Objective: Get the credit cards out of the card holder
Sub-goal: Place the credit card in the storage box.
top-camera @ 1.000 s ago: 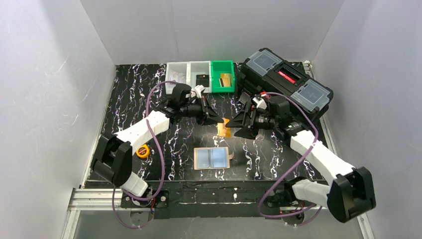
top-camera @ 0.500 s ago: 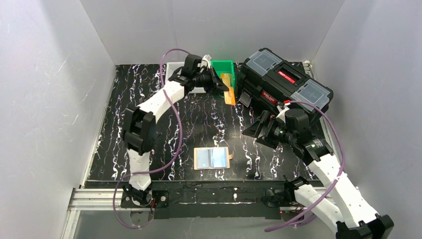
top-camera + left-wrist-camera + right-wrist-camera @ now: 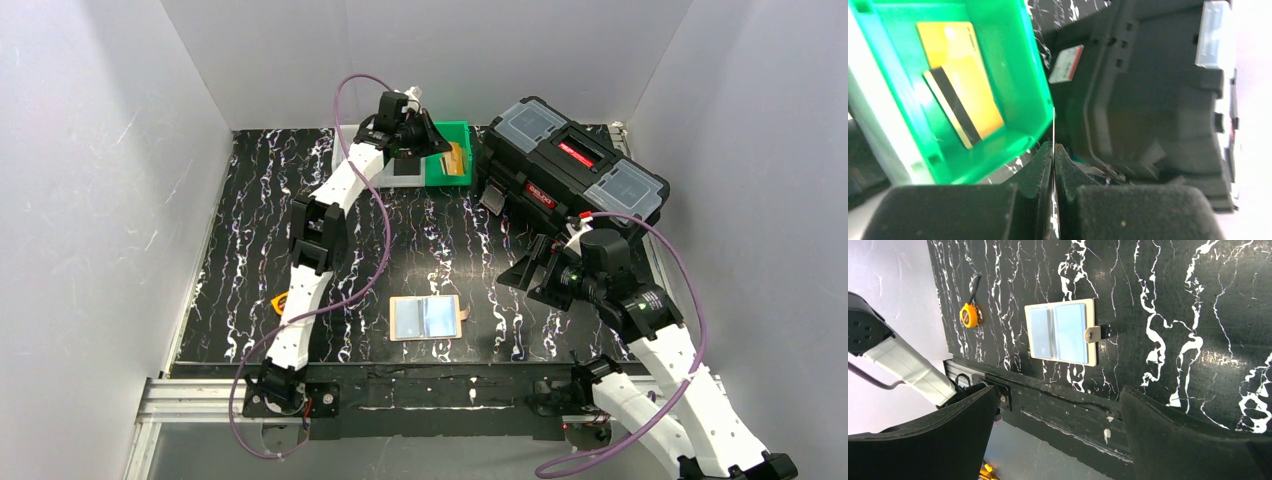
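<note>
Black marbled table (image 3: 250,220): open card holder (image 3: 1092,334), tape measure (image 3: 969,316), bins (image 3: 433,178), toolbox (image 3: 570,170).

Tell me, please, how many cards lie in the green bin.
2: a plain gold card in the green bin, and a black-striped card overlapping it. Others may hide underneath.

Left arm (image 3: 345,185) reaches to the far edge; left gripper (image 3: 1053,148) pinches a card (image 3: 1053,122) edge-on. Right arm (image 3: 665,335) is raised, elbow bent; right gripper (image 3: 528,277) gapes wide.

The card holder (image 3: 1063,333) lies open and flat on the black table (image 3: 1168,315) at frame centre, both halves showing pale blue, snap tab (image 3: 1092,334) on its right edge. A tape measure (image 3: 968,316) sits upper left. The gripper (image 3: 1058,391) gapes wide below.
</note>
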{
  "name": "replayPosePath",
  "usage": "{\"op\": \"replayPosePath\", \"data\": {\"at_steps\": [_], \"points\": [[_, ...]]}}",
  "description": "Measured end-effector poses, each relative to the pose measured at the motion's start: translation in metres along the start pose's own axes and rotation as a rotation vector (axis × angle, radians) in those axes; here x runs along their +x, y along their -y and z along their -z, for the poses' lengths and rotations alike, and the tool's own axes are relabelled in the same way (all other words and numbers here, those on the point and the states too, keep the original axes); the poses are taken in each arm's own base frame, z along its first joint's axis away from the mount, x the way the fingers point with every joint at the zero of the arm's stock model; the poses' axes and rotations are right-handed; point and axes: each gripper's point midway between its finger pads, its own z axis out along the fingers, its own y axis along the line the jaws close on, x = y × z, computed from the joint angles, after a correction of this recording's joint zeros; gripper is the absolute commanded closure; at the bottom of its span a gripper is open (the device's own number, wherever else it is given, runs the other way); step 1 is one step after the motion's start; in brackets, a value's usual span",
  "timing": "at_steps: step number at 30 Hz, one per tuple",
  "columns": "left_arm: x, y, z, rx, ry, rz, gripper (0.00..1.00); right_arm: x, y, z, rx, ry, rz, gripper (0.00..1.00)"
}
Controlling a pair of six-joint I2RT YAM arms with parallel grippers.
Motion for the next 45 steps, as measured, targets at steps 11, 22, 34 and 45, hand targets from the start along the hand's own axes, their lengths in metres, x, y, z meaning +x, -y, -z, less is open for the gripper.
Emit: {"op": "replayPosePath", "data": {"at_steps": [11, 22, 34, 45], "points": [[-0.015, -0.054, -0.039, -0.043, 0.085, -0.032, 1.0, 0.003, 0.005, -0.001, 0.028, -0.022, 0.013, 0.02], [-0.034, -0.054, -0.048, -0.029, 0.176, -0.036, 0.51, 0.005, 0.009, -0.002, 0.041, -0.035, 0.017, 0.02], [-0.053, -0.04, -0.043, -0.004, 0.243, -0.063, 0.24, 0.005, 0.01, -0.004, 0.049, -0.043, 0.018, 0.02], [-0.067, -0.006, -0.009, -0.002, 0.259, -0.109, 0.16, 0.006, 0.01, -0.004, 0.047, -0.047, 0.019, 0.02]]}}
